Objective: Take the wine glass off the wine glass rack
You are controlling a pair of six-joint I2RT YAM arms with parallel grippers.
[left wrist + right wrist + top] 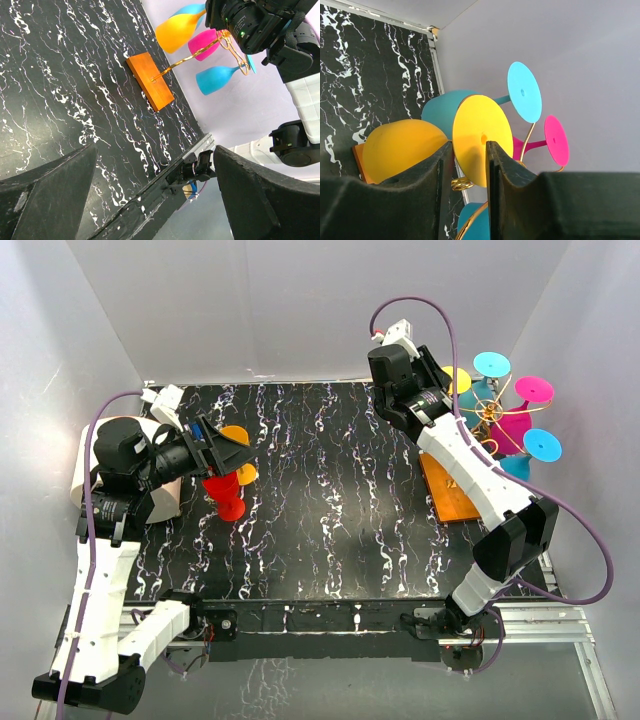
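Straddling the foot of the yellow wine glass, which hangs on the wine glass rack, our right gripper stands narrow; whether it pinches, we cannot tell. We judge this the grasp; next, slide it off the hook. Our left gripper gapes empty.

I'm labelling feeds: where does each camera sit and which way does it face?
Top external: above, behind the bases, looking down on the table; both arms show.
Left wrist: looks across at the wine glass rack; left gripper open below.
Right wrist: close on the yellow wine glass, right gripper flanking it.
Shared by all: the rack.
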